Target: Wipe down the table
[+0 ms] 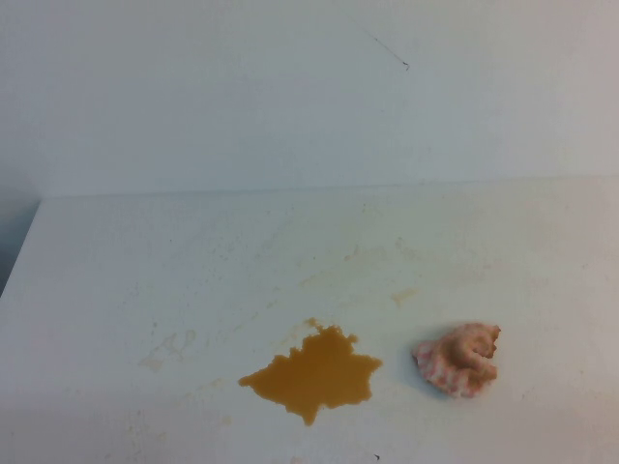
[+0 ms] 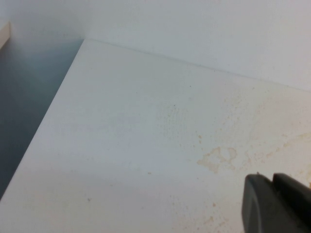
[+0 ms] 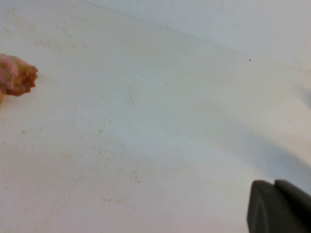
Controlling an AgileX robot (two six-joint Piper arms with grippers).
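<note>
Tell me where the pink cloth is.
In the high view the pink cloth lies right of the orange-brown spill, near the front edge of the table. The left gripper and the right gripper hang to either side of it, outside that view.

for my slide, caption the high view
Brown spill beside a pink cloth on the table; left gripper and right gripper hover off-frame, either side.

A plain pale wall (image 1: 290, 87) fills the high view from 9 through 12 to 3 o'clock. On it, toward 1 o'clock, a thin dark hairline ends in a small dark speck (image 1: 404, 66). At 9 o'clock a dark gap (image 1: 10, 242) lies below the wall. The left wrist view shows a beige edge (image 2: 4, 31) at the gap's far end, against the wall.
</note>
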